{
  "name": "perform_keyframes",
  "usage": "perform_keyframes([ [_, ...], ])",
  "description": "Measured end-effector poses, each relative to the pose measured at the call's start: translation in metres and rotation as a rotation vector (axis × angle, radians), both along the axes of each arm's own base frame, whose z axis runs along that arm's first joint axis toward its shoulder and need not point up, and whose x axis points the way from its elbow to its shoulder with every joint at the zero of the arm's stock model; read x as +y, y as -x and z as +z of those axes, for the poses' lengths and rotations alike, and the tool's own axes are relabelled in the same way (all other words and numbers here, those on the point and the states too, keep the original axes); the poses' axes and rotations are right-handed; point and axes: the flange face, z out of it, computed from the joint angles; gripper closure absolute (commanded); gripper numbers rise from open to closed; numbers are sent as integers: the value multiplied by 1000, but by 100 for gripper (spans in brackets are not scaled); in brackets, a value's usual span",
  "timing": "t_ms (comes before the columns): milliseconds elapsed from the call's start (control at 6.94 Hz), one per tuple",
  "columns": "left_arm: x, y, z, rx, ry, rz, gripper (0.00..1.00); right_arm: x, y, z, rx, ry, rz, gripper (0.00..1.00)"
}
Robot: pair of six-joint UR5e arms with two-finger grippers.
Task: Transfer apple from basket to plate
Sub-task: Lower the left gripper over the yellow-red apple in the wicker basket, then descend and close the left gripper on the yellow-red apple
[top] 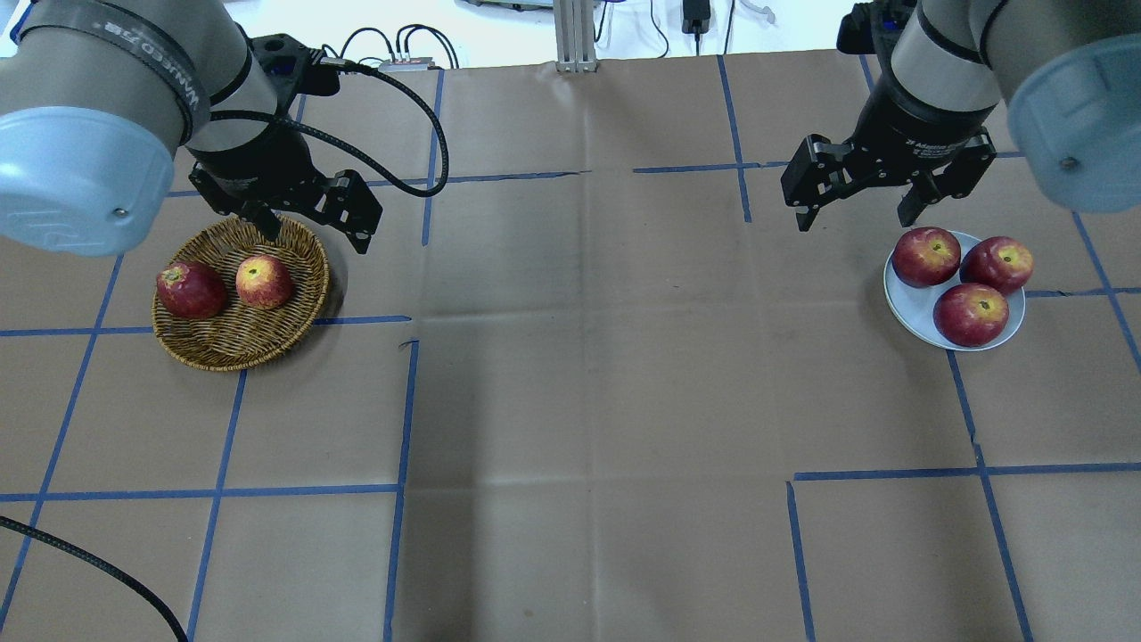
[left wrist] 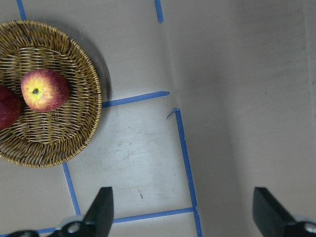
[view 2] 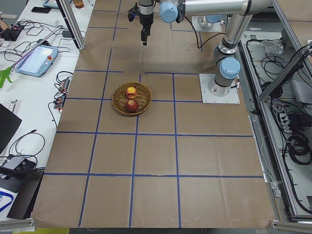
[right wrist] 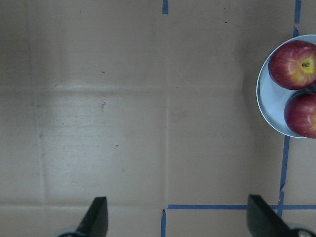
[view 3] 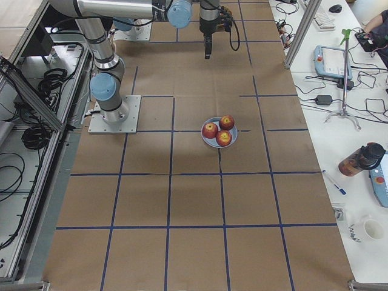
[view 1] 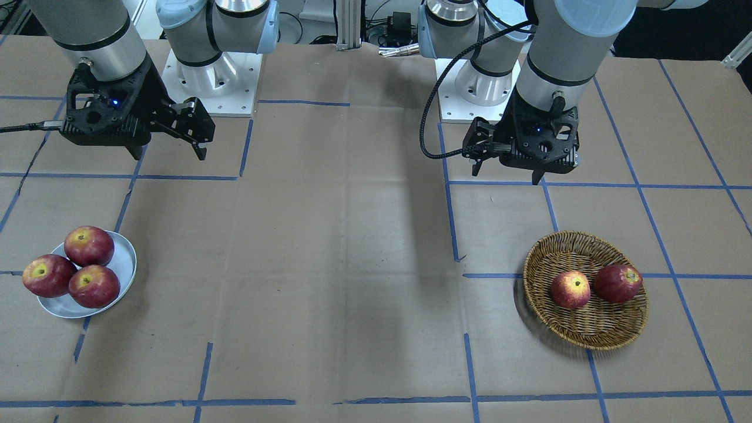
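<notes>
The apple [top: 264, 281] with the yellow-orange blush lies in the wicker basket [top: 241, 352], beside a dark red apple [top: 189, 290]. It also shows in the front view [view 1: 570, 289] and the left wrist view [left wrist: 45, 90]. My left gripper [top: 316, 239] is open and empty, raised just behind the basket's far right rim. The pale grey-blue plate [top: 907, 308] sits at the right and holds three red apples. My right gripper [top: 856, 221] is open and empty, raised behind the plate's left edge. The plate's edge [right wrist: 266, 106] shows in the right wrist view.
The table is brown cardboard with a grid of blue tape lines [top: 406, 410]. The three apples [view 1: 88, 245] fill most of the plate [view 1: 123, 261]. Arm bases [view 1: 211, 88] and cables stand at the table's robot side.
</notes>
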Motion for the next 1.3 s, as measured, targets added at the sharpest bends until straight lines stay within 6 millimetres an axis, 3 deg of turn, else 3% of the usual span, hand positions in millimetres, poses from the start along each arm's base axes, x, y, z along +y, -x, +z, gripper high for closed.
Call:
perform_keyframes([
  [865, -10, -5, -12, -7, -21, 17, 1, 0, 0, 0, 0, 0, 0, 0],
  [1153, -13, -25, -20, -3, -33, 21, 1, 0, 0, 0, 0, 0, 0, 0],
  [1297, -26, -46, -33, 0, -43, -10, 1, 0, 0, 0, 0, 0, 0, 0],
])
